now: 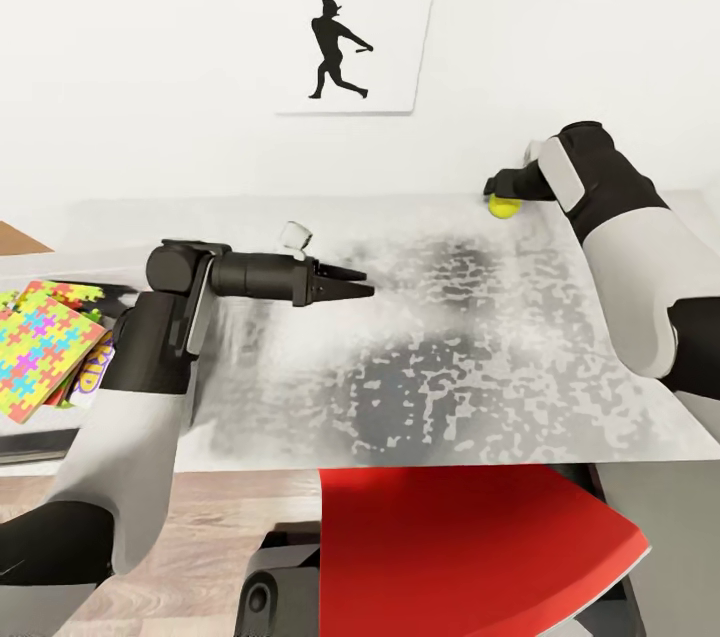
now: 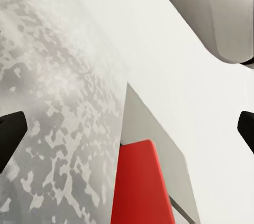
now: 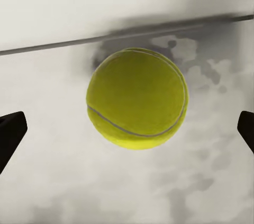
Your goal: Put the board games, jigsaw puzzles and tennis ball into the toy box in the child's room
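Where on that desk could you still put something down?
The long pale grey-white desk top lies bare between the left gripper and the small yellow-green tennis ball. Its left end is crowded: a bright jigsaw puzzle board overlaps printed boxes there.

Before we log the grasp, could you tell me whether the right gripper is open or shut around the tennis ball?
Open. In the right wrist view the fingertips sit wide apart, clear of the tennis ball resting between them on the table.

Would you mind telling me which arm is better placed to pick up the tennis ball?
The right. Its gripper is open right at the tennis ball, which sits centred between its fingertips in the wrist view. The left gripper hovers mid-table, far from it.
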Controlling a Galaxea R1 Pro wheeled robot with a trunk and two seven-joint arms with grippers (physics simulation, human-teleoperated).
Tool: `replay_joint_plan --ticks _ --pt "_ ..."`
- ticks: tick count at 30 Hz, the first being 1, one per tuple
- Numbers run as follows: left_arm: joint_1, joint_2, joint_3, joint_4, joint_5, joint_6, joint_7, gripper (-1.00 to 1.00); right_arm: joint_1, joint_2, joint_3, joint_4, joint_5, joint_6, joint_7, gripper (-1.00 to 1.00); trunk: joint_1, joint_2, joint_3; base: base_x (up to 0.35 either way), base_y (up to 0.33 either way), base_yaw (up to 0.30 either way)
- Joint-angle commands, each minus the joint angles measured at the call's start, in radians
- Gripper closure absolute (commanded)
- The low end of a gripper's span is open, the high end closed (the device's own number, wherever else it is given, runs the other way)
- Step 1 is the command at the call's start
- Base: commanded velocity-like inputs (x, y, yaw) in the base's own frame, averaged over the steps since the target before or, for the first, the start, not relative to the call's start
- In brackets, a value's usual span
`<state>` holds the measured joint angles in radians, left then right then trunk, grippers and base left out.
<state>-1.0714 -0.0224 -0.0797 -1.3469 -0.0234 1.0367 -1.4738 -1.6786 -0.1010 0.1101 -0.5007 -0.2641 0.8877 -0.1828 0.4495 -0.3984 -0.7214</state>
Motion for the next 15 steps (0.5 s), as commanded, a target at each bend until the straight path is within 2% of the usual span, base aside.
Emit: replay_joint_plan --ticks 1,15 --pt "-0.008 -0.001 0.0 0.0 -0.002 0.011 -0.005 -1.0 -0.002 -0.002 0.008 -0.001 -0.011 0.004 -0.008 -1.0 0.001 -0.002 -0.003 0.0 0.0 0.0" --pt "-0.049 -0.008 -0.001 0.0 -0.002 0.011 -0.005 -1.0 -0.016 -0.003 0.007 -0.001 -0.012 0.004 -0.009 -1.0 0.001 -0.002 -0.025 0.0 0.0 0.0"
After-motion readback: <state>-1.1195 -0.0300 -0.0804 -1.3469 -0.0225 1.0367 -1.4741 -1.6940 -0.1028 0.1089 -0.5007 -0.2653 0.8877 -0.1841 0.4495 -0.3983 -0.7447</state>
